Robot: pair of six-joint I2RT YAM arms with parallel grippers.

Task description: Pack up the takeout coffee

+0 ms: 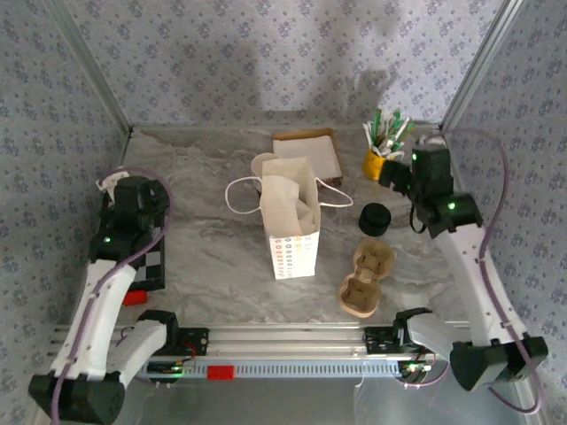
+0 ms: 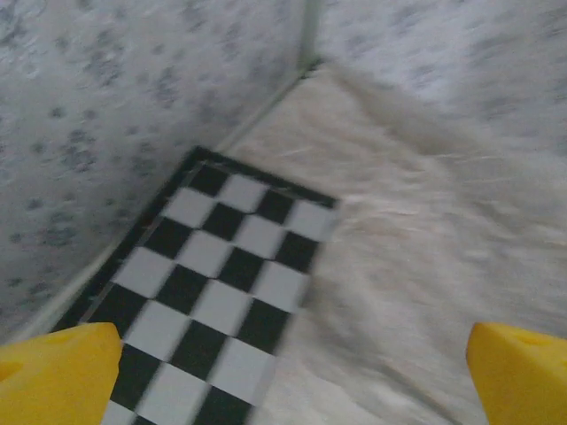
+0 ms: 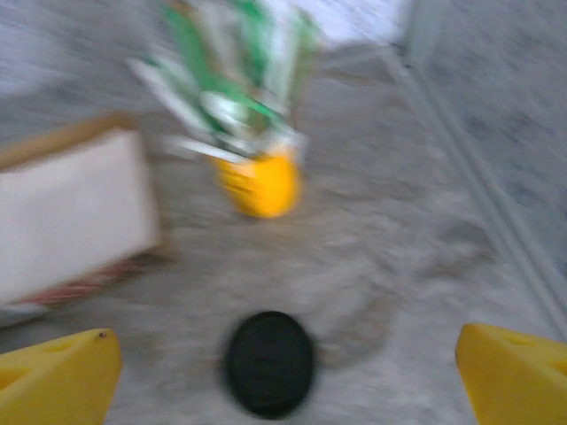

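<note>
The small white paper cup with the brown band is partly hidden behind the paper bag. A black round lid [image 1: 375, 219] lies on the marble table [image 1: 213, 230], right of the upright white paper bag [image 1: 288, 217] whose top stands open. My right gripper [image 1: 403, 177] hangs open above the table at the back right; in the right wrist view the right gripper [image 3: 288, 376] has its yellow fingers [image 3: 58, 372] wide apart, with the lid [image 3: 268, 363] on the table between and below them. My left gripper [image 1: 133, 199] is open over the left side, and the left gripper [image 2: 292, 376] holds nothing.
A brown pulp cup carrier [image 1: 365, 279] lies at the front right. A yellow cup of green-white sticks [image 1: 381, 155] [image 3: 257, 181] and a white box [image 1: 310, 150] [image 3: 71, 208] stand at the back. A checkerboard [image 1: 151, 261] [image 2: 213, 266] lies by the left wall.
</note>
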